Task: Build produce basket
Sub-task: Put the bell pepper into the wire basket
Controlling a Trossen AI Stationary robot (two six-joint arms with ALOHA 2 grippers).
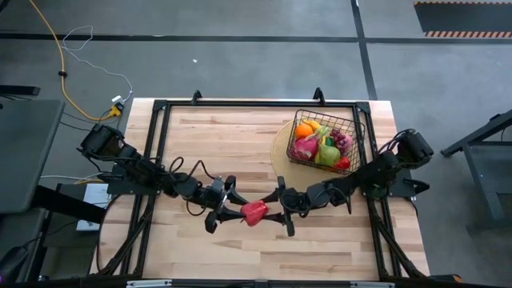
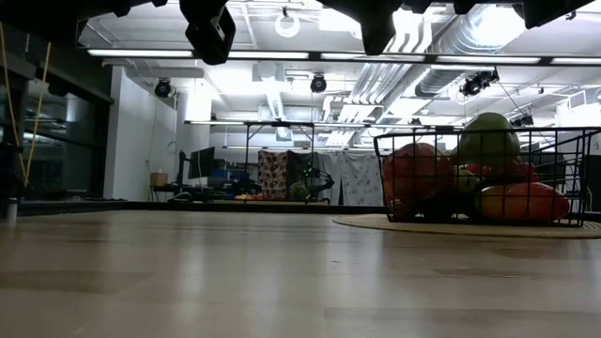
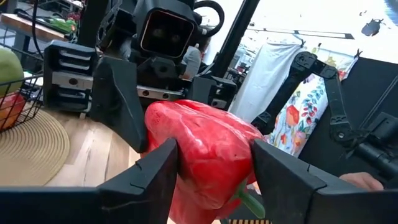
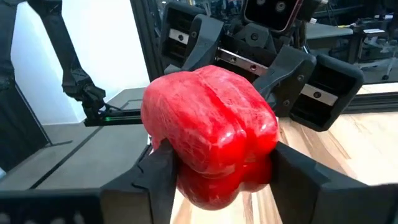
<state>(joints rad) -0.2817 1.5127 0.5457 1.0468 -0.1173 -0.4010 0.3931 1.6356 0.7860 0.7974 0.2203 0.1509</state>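
A red pepper (image 1: 254, 212) hangs above the table's near middle, between my two grippers. My left gripper (image 1: 234, 213) reaches it from the left, my right gripper (image 1: 276, 210) from the right, and both are shut on it. In the left wrist view the pepper (image 3: 205, 149) fills the gap between my fingers, with its green stem (image 3: 249, 202) low on it. The black wire basket (image 1: 326, 142), holding several toy fruits, stands by its base on a round tan disc (image 1: 280, 152) at the far right. My left gripper pinches the pepper's two sides (image 3: 180, 155) between its two fingers, near the stem end. The fingers (image 3: 152, 177) lie level and come from the table's left. The pepper is lifted clear of the table. My right gripper pinches the pepper's lower sides (image 4: 186, 168) between its two fingers, on the end away from my left gripper. The fingers (image 4: 155, 177) lie level and come from the table's right. The pepper's bulging top (image 4: 211, 106) rises above them.
The basket (image 2: 479, 178) stands at the right of the low view, on the disc (image 2: 451, 225). Bare wood (image 1: 208, 144) lies left of the basket and along the near edge. Black frame rails (image 1: 156, 152) run along the table's sides.
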